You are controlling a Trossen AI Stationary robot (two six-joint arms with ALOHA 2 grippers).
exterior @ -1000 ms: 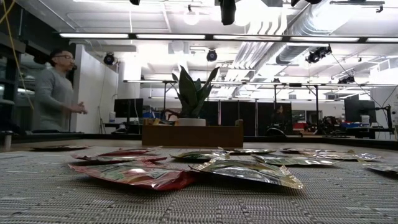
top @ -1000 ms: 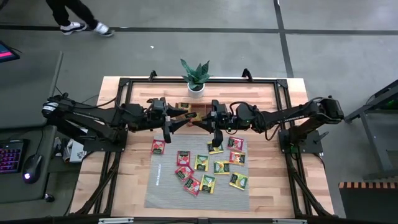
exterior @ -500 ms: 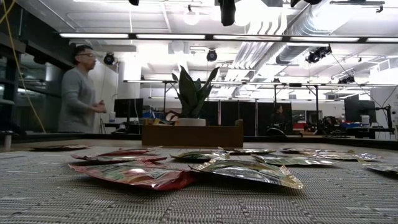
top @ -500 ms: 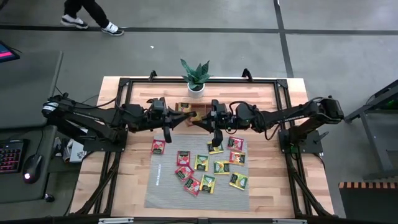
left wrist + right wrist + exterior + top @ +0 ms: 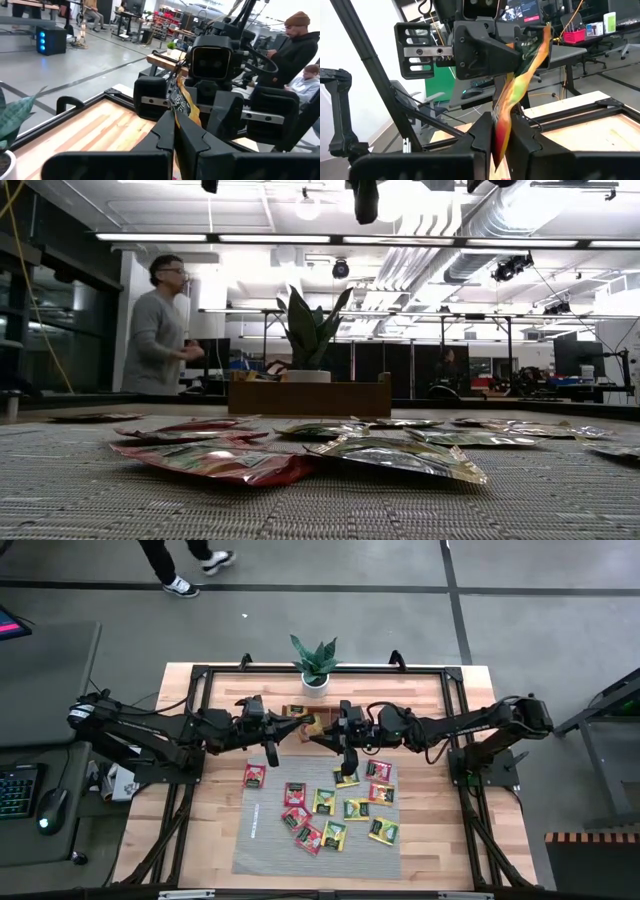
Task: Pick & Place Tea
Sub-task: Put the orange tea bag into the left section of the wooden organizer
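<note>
Handover mid-air above wooden tray (image 5: pixel 305 721), far side of worktop (image 5: pixel 430 830). Yellow sachet (image 5: pixel 512 97) pinched at both ends: left tool (image 5: pixel 176 131) pressed together on it, right tool (image 5: pixel 501 134) fingers also around it, seemingly loosening. Judgement: confirm left grip firm before right lets go fully; retreat right tool straight back, no twisting. Remaining sachets (image 5: pixel 323 802) lie on grey mat (image 5: pixel 262 850). Person (image 5: pixel 160 330) walks behind worktop.

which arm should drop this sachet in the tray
Left, probably: the left gripper is shut on the yellow sachet above the wooden tray; the right gripper seems to be loosening.
</note>
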